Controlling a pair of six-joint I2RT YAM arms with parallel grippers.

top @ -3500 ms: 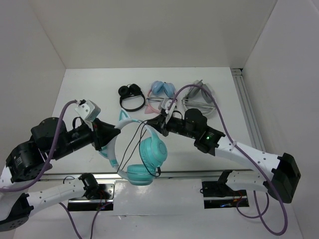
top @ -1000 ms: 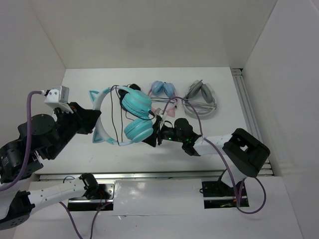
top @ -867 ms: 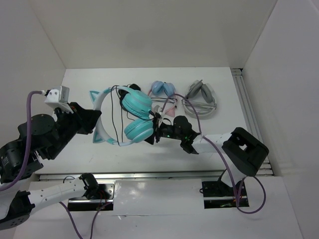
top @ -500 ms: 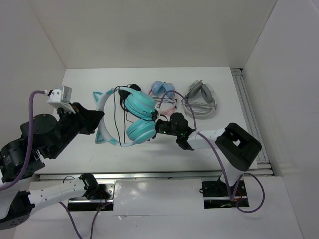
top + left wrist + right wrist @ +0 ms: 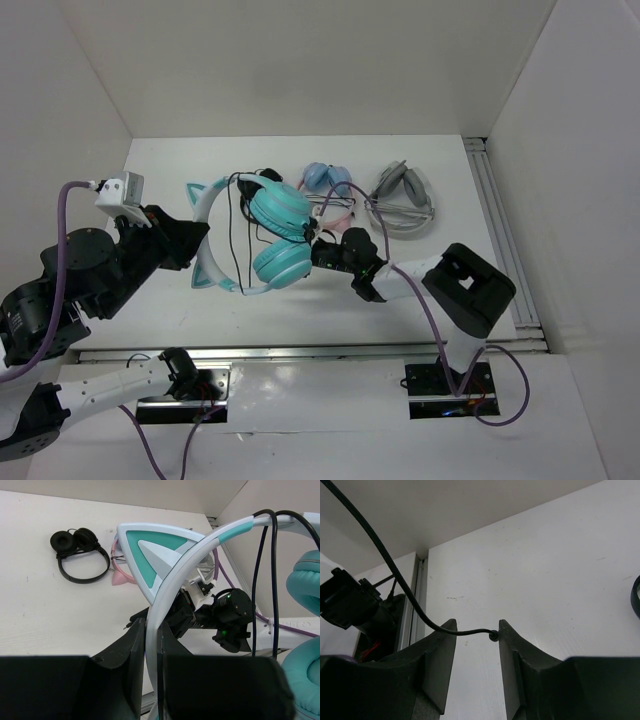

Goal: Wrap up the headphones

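Left jaws clamp teal headphones [image 5: 278, 210]; three other pairs [image 5: 328, 180] lie beyond.

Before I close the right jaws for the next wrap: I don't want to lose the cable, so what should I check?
1. Left jaws clamped on the headband of the headphones: ok.
2. Cable runs between the right jaws: ok.
3. Right jaws gripping the cable: not ok, they stand apart.
4. Cable draped over the headband: ok, two strands hang across it.
5. Pink pair clear of the cable's path: cannot tell.
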